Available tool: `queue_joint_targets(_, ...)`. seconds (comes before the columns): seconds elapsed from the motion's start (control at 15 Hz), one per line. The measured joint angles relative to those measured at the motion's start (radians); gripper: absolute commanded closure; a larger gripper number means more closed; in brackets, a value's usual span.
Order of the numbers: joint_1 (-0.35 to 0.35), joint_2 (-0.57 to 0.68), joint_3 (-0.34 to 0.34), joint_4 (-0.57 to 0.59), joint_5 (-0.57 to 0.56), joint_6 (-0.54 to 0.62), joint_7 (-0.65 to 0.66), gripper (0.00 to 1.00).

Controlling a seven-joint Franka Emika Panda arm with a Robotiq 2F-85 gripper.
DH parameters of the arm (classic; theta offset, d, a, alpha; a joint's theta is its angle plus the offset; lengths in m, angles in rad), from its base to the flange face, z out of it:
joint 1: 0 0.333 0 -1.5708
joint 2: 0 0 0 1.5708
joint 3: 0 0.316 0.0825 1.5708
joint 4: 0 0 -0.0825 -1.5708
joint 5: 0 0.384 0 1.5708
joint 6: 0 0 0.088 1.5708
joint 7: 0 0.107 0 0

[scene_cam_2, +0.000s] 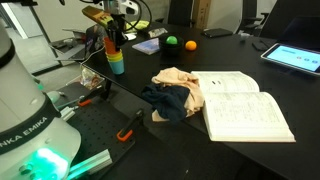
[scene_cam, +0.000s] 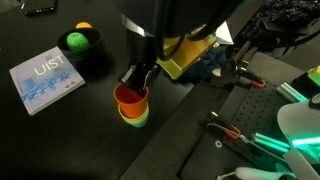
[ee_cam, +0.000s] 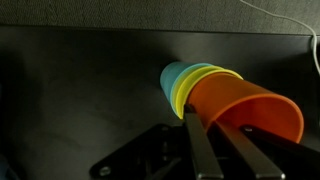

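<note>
Orange cup point(scene_cam: 131, 97) atop nested stack point(scene_cam: 135, 116), rim in clenched tool point(scene_cam: 138, 84), beside edge of table point(scene_cam: 90, 140); book point(scene_cam: 45, 80) well apart.

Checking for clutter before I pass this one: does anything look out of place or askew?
Only the cloths, heaped crumpled beside the open book. The cup stack stands upright, with the fingers pinching the rim of the orange cup on top.
</note>
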Motion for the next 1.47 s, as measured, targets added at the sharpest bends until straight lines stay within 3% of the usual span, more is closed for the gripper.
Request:
queue_joint_targets(0.73,0.009,0.003,-0.001,-0.016,-0.064,0.014,-0.001,0.99)
queue_joint_targets(0.8,0.011,0.003,-0.001,-0.016,-0.073,0.015,-0.001,0.95)
queue_joint_targets(0.87,0.014,0.003,-0.001,-0.016,-0.084,0.016,-0.001,0.70)
queue_joint_targets(0.93,0.017,0.004,-0.001,-0.017,-0.097,0.018,0.001,0.69)
queue_joint_targets(1.2,0.025,0.006,-0.001,-0.017,-0.124,0.017,0.001,0.40)
queue_joint_targets(1.27,0.025,0.006,-0.001,-0.018,-0.130,0.017,0.001,0.58)
queue_joint_targets(1.4,0.025,0.009,-0.001,-0.018,-0.131,0.015,0.001,0.42)
queue_joint_targets(1.47,0.025,0.011,-0.002,-0.018,-0.131,0.015,0.001,0.39)
